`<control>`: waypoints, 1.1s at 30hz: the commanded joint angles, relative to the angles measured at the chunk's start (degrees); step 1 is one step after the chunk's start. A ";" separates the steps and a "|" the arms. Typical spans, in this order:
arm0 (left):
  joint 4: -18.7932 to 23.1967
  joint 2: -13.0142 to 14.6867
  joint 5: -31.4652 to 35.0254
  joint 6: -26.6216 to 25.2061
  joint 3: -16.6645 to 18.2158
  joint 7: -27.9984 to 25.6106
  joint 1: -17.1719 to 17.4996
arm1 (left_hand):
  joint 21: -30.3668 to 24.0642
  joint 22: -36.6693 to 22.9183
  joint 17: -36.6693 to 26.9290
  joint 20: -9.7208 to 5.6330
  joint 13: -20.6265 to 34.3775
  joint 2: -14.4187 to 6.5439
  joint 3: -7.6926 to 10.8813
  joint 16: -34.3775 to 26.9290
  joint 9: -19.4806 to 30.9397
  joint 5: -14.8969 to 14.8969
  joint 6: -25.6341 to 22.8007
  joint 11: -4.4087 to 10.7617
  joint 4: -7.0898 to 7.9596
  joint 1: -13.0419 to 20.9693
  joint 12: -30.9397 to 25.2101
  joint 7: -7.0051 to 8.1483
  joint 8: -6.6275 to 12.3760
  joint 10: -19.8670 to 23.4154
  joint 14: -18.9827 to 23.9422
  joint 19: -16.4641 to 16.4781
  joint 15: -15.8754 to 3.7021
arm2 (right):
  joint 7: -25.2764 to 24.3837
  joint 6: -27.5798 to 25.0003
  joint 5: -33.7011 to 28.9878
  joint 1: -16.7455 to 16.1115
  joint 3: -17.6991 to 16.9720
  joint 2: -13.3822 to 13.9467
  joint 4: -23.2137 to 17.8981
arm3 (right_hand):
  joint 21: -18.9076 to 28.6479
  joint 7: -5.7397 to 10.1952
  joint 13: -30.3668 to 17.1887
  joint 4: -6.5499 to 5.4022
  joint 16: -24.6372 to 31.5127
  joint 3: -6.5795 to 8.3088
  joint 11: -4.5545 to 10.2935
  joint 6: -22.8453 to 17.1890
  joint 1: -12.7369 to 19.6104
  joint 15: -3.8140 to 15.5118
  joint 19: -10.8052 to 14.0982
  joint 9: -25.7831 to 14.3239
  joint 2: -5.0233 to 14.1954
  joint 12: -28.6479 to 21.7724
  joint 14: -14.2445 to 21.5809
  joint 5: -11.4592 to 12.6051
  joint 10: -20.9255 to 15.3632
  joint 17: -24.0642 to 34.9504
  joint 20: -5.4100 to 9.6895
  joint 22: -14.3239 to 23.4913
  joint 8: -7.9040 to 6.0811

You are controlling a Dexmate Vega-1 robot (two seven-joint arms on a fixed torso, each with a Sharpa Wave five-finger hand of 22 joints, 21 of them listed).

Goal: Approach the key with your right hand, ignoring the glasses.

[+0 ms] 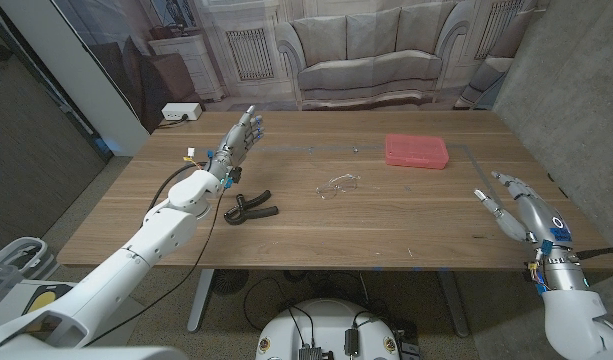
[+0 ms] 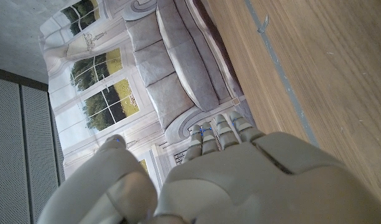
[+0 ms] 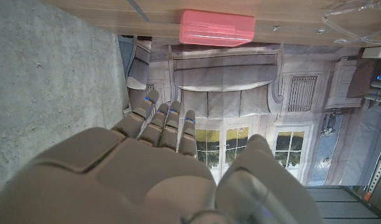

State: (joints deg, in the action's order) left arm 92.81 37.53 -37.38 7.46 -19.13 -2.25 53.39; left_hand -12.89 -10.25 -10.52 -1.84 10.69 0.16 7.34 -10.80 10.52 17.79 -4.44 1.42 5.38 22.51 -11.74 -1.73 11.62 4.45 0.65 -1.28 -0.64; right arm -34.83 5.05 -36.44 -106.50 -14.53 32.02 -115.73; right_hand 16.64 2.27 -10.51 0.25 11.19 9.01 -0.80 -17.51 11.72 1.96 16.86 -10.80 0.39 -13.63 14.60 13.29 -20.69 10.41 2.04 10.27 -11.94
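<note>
- Key [image 1: 355,149], if I read it rightly, is the tiny glint lying on the wooden table [image 1: 406,225] far ahead of the right hand [image 1: 516,205] and well off towards its thumb side. It is too small for me to be sure. The worst outcome would be the hand heading for the wrong speck altogether.
- That right hand hangs at the near corner of the table with its fingers spread and nothing in them. It has a long diagonal reach to make. A low sweep could scrape the fingertips along the wood, or the arm could run out of comfortable stretch.
- The left hand [image 1: 238,140] is raised over the far side of the table, fingers out and holding nothing. It is well apart from the right hand, so I see little chance of a clash unless the reach overshoots.
- A pink box [image 1: 416,151] lies ahead of the right hand, just beside the glint and nearer the hand's line of travel. A straight approach could knock or shove it, and it may partly block the wrist camera's sight of the target.
- A black grip tool [image 1: 248,208] lies beyond the key from the right hand, near the left arm. It is only a hazard if the reach goes too far.
- The clear glasses [image 1: 338,185] lie closer to the right hand than the glint does, near the same line. They are see-through and easy to brush or to be drawn to by mistake.
</note>
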 commanded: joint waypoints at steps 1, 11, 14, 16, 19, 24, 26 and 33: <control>-0.01 -0.03 0.00 -0.27 -0.19 -0.02 0.04 | 0.01 -0.26 -0.09 -2.65 0.14 -0.37 -0.11 0.15 0.29 -0.06 -0.47 0.14 -0.11 -0.04 0.18 -0.10 -0.09 0.10 -0.51 -0.21 -0.07 | -0.08 -4.08 -1.56 0.08 1.72 2.60 -0.06 | -0.10 -0.08 -0.34 0.30 0.01 0.24 0.17 -0.18 0.20 0.04 0.47 -0.11 0.35 -0.21 0.56 0.29 -0.06 -0.01 0.74 0.07 0.04; 0.80 0.27 0.18 -0.81 -0.09 -0.43 -0.11 | 0.06 -0.26 -0.10 -2.40 0.14 -0.42 -0.19 0.10 0.29 -0.08 -0.47 0.22 -0.12 -0.02 0.17 -0.15 -0.10 0.14 -0.49 -0.14 -0.03 | -1.33 -7.16 -2.13 1.18 4.45 4.43 1.05 | -0.45 0.34 -0.35 0.38 -0.22 0.20 0.27 0.31 0.19 -0.13 0.26 -0.12 0.35 0.02 0.19 0.49 0.32 0.01 0.75 0.09 0.30; 0.88 0.25 0.31 -0.74 -0.11 -0.50 -0.17 | 0.07 -0.26 -0.10 -2.32 0.14 -0.44 -0.22 0.09 0.29 -0.09 -0.57 0.24 -0.12 -0.01 0.15 -0.16 -0.07 0.18 -0.49 -0.11 -0.05 | -1.60 -8.05 -1.93 1.65 5.34 5.05 1.45 | -0.58 0.52 -0.36 0.39 -0.28 0.18 0.37 0.62 0.16 -0.17 0.21 -0.12 0.37 0.14 0.06 0.57 0.54 0.02 0.73 0.10 0.45; 0.86 0.20 0.31 -0.67 -0.11 -0.50 -0.18 | 0.08 -0.26 -0.10 -2.28 0.14 -0.45 -0.24 0.08 0.29 -0.09 -0.55 0.24 -0.12 0.00 0.15 -0.12 -0.08 0.21 -0.48 -0.08 -0.05 | -1.59 -8.76 -1.79 1.91 5.86 5.54 1.65 | -0.63 0.53 -0.36 0.40 -0.31 0.17 0.35 0.72 0.15 -0.17 0.20 -0.13 0.38 0.17 0.02 0.61 0.60 0.03 0.74 0.10 0.49; 0.79 0.11 0.30 -0.66 -0.07 -0.67 -0.14 | 0.11 -0.26 -0.10 -2.20 0.14 -0.47 -0.27 0.08 0.29 -0.10 -0.57 0.32 -0.13 0.01 0.19 -0.16 -0.08 0.11 -0.49 -0.09 -0.09 | -1.69 -9.51 -1.34 2.16 6.46 6.27 1.99 | -0.73 0.56 -0.37 0.40 -0.33 0.15 0.41 0.82 0.13 -0.08 0.18 -0.13 0.40 0.23 -0.02 0.67 0.69 0.04 0.73 0.10 0.53; 0.45 -0.01 0.19 -0.41 0.02 -0.62 -0.07 | 0.14 -0.27 -0.10 -2.16 0.14 -0.50 -0.31 0.11 0.30 -0.11 -0.49 0.33 -0.13 0.03 0.20 -0.06 -0.12 0.07 -0.62 -0.09 -0.10 | -1.79 -11.10 -0.64 2.38 7.37 7.25 2.29 | -0.88 0.68 -0.37 0.42 -0.34 0.12 0.46 0.96 0.09 -0.09 0.16 -0.13 0.42 0.25 -0.01 0.77 0.68 0.05 0.73 0.11 0.59; 0.21 -0.02 0.15 -0.32 0.05 -0.51 -0.07 | 0.16 -0.27 -0.10 -2.15 0.14 -0.52 -0.33 0.12 0.30 -0.11 -0.53 0.23 -0.13 0.04 0.21 -0.05 -0.11 0.06 -0.66 -0.08 -0.04 | -1.94 -11.18 -0.02 2.47 7.68 7.62 2.46 | -0.93 0.73 -0.38 0.43 -0.29 0.10 0.82 0.92 0.07 -0.06 0.21 -0.14 0.42 0.19 0.13 0.82 0.49 0.06 0.71 0.11 0.57; -0.19 -0.02 -0.24 0.00 0.41 -0.33 0.06 | 0.20 -0.27 -0.10 -2.12 0.14 -0.56 -0.40 0.12 0.30 -0.13 -0.59 0.36 -0.14 0.06 0.23 -0.04 -0.09 0.00 -0.71 -0.06 -0.04 | -2.76 -12.54 0.97 3.13 9.36 8.72 3.25 | -1.26 1.27 -0.36 0.62 0.14 -0.04 2.97 -0.83 0.03 1.42 1.17 -0.14 0.41 -0.33 1.81 1.27 -1.36 0.05 1.29 0.12 0.00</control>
State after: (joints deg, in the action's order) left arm 93.28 37.57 -37.17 6.90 -19.19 -2.79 53.31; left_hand -12.89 -10.25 -10.52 -1.84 10.69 -0.32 7.19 -10.83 10.52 17.79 -4.44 1.42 5.22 22.51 -11.74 -1.74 11.62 4.44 0.44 -1.28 -0.43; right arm -36.78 -5.04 -36.92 -104.29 -7.62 38.82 -113.55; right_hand 15.46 3.39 -10.83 0.49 11.19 8.77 1.98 -17.83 11.49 2.25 17.56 -10.79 0.63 -13.62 15.73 14.20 -21.57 10.41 2.34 10.26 -11.68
